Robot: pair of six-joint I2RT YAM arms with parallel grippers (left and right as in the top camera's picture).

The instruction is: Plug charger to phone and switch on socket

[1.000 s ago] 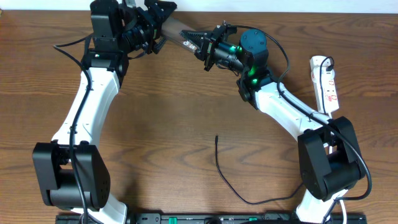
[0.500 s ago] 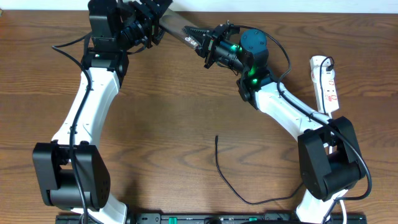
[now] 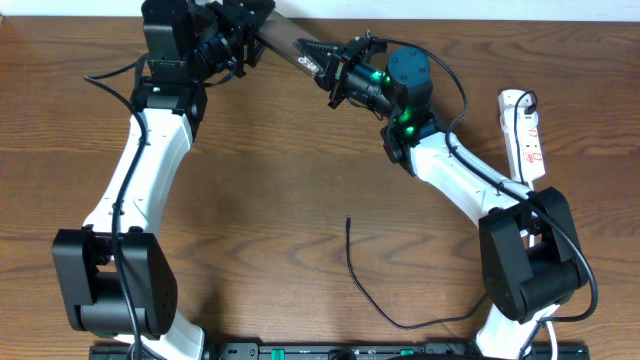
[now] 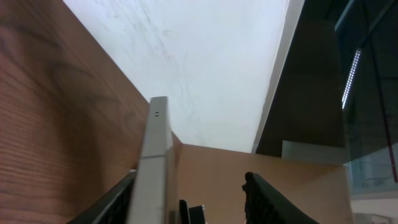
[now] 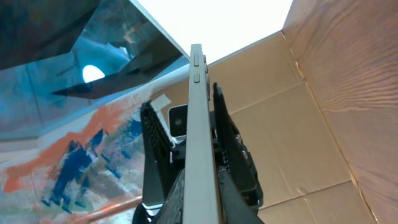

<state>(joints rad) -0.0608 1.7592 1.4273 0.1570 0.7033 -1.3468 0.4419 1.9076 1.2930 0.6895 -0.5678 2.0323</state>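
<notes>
The phone (image 3: 285, 42), a dark-brown slab, hangs in the air at the table's far edge between both arms. My right gripper (image 3: 326, 70) is shut on its right end; in the right wrist view the phone's pale edge (image 5: 196, 124) is pinched between the two black fingers (image 5: 225, 130). My left gripper (image 3: 248, 26) straddles the other end. In the left wrist view the phone edge (image 4: 158, 155) lies against one finger (image 4: 118, 199) and the other stands well apart, so it is open. The charger (image 3: 365, 285), a thin black cable, lies near the front, tip (image 3: 348, 220) pointing away.
The socket (image 3: 525, 135), a white power strip with red marks, lies at the right edge with a black plug at its far end. A pale wall runs just behind the table's far edge, right behind the phone. The arm bases stand at the front corners.
My left gripper's jaws have narrowed around the phone's left end and it has shifted slightly up. The right gripper keeps its grip; cable and socket are unmoved.
</notes>
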